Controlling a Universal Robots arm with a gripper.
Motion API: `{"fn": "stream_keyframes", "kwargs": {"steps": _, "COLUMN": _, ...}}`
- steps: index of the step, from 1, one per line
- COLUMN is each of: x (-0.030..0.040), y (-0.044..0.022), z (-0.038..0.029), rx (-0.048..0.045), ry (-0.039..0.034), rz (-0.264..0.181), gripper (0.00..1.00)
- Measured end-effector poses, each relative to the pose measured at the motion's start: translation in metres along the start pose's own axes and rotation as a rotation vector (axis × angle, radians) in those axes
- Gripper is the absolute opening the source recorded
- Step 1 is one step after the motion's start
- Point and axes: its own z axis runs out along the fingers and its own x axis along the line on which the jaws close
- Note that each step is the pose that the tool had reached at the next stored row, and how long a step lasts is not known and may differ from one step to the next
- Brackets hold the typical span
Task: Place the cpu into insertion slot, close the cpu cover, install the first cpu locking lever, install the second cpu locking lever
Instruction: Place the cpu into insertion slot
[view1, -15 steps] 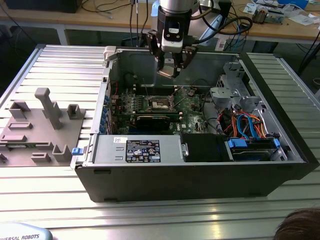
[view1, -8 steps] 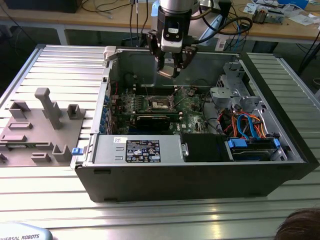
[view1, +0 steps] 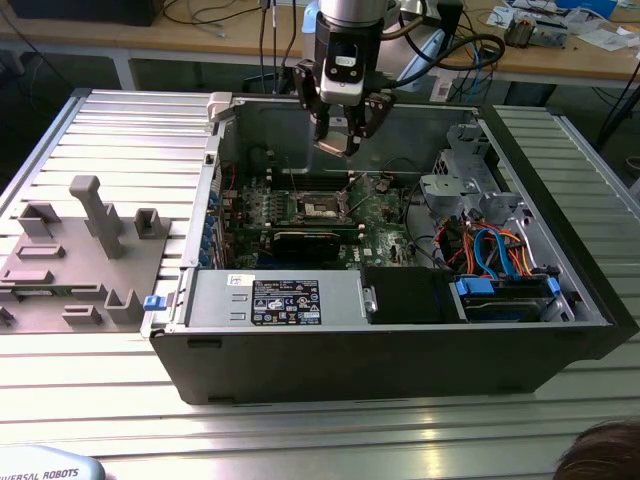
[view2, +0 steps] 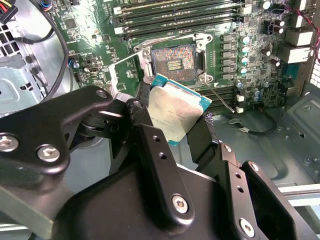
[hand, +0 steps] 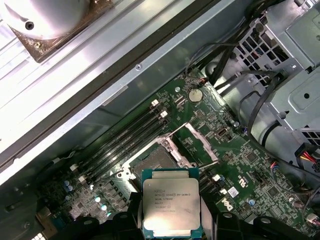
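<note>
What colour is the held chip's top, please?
Silver-grey; the flat square cpu shows best in first wrist view.

The cpu (hand: 171, 207) has a smooth silver-grey metal top, dully reflective, on a green rim. The gripper (view2: 172, 120) is matt black and smooth, with bright metal screws (view2: 181, 203). The board (hand: 250, 160) is green with a slight gloss (the cpu cover (hand: 204, 143) is thin, shiny metal). The case (view1: 270, 125) is bare grey sheet metal; the surface (view1: 300, 430) is ribbed, satin metal.

cpu (view2: 177, 107): held tilted in end effector (view2: 172, 120)
insertion slot (view2: 174, 62): uncovered, contacts showing, apart from cpu
board (view2: 100, 35): green, around slot
</note>
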Motion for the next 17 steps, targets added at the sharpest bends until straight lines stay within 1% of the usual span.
{"fn": "stream_keyframes", "kwargs": {"steps": 17, "x": 0.0, "y": 0.0, "z": 0.0001, "rx": 0.0004, "ry": -0.002, "rz": 0.03, "gripper": 0.55}}
